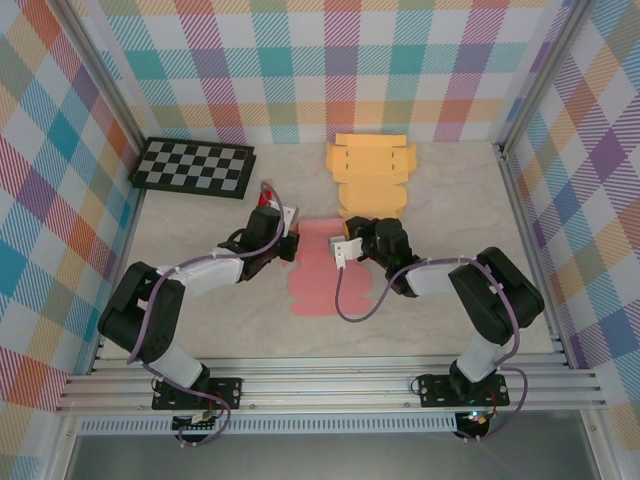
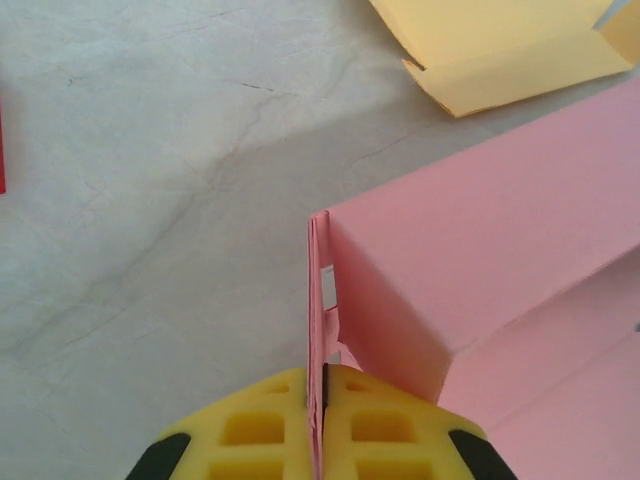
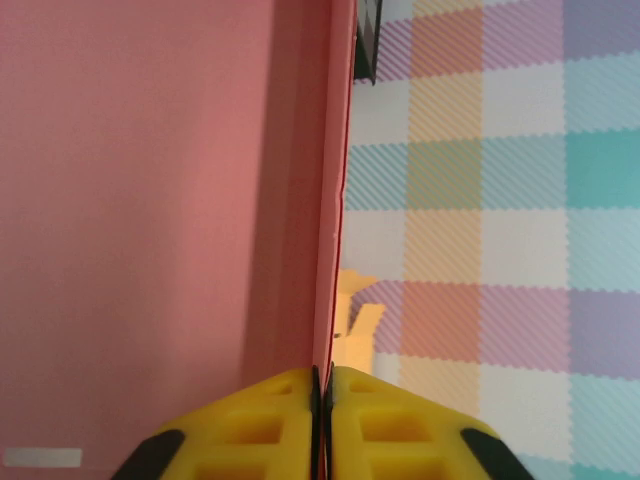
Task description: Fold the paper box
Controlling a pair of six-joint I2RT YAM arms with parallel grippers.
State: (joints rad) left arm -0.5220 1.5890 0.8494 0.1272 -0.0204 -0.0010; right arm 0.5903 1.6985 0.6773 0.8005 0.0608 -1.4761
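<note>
The pink box (image 1: 318, 270) is seen at the middle of the tabletop (image 1: 480, 220), partly raised. In the top view its long axis runs from the near edge towards the far wall. It lies between the two arms: the left pincer (image 1: 288, 243) is set at its left edge and the right pincer (image 1: 346, 250) at its far edge, near the right corner, both towards the far half. Neither arm is the nearer, as each is in touch with its own side.

In the left wrist view the left pincer (image 2: 320, 385) is closed flat on a thin upright flap (image 2: 318, 290) at the corner of a raised pink wall (image 2: 480, 240). No gap beyond the paper's thickness is seen between the fingers. From this pincer the bulk of the box extends ahead and to the right. In the right wrist view the right pincer (image 3: 326, 378) is starting to open on the edge of an upright pink panel (image 3: 150, 200), which runs straight away from the fingers and to their left.

A yellow blank (image 1: 372, 170) lies flat just beyond the pink box; whether they touch cannot be told. A checkerboard (image 1: 195, 165) is at the far left.

The coming move is judged to turn on the two held edges being on adjoining sides of the box, the left and the far one, so the walls would have to be brought inward, toward the middle. A slip, or a crease off the scored line, is the likely risk, since thin paper is held by its edge alone.
</note>
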